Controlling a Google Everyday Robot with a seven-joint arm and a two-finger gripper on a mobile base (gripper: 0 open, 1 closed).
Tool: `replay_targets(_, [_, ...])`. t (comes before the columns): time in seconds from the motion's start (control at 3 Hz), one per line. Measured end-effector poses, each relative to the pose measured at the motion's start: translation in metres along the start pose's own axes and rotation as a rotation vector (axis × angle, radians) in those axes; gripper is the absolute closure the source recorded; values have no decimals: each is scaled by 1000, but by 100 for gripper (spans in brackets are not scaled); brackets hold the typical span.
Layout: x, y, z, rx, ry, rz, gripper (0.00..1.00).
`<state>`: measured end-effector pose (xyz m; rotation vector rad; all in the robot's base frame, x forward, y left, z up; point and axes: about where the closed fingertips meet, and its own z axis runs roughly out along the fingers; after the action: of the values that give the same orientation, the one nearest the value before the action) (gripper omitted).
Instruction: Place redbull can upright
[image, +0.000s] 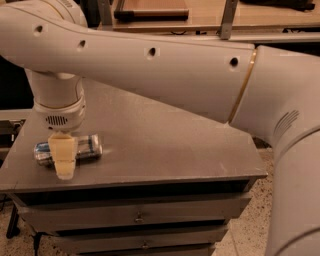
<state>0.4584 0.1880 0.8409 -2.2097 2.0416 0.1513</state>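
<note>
Lying on its side near the front-left edge of the grey surface (180, 145), the redbull can (87, 146) is slim and silver-blue, with its ends pointing left and right. The gripper (64, 167) hangs straight down over the can's middle and hides only part of it; it's still closing, so the can isn't clamped yet. The white arm (150, 65) spans overhead, with drawers (140, 217) below.

My arm (150, 65): one, white, stretched across the view from right to left, with a gold ring (243, 85) near its right end. My wrist (57, 102): turned straight down at the left. My gripper (65, 166): cream-coloured, hanging below the wrist, pointing down, low at the left.
</note>
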Motion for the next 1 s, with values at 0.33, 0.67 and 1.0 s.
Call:
replay_targets(0.33, [0,2,0,-2,3,-8,41])
replay_targets(0.67, [-2,-2,0,-7,4,-17,65])
replay_targets(1.0, [-3,-6,-1,-7,-1,-19,87])
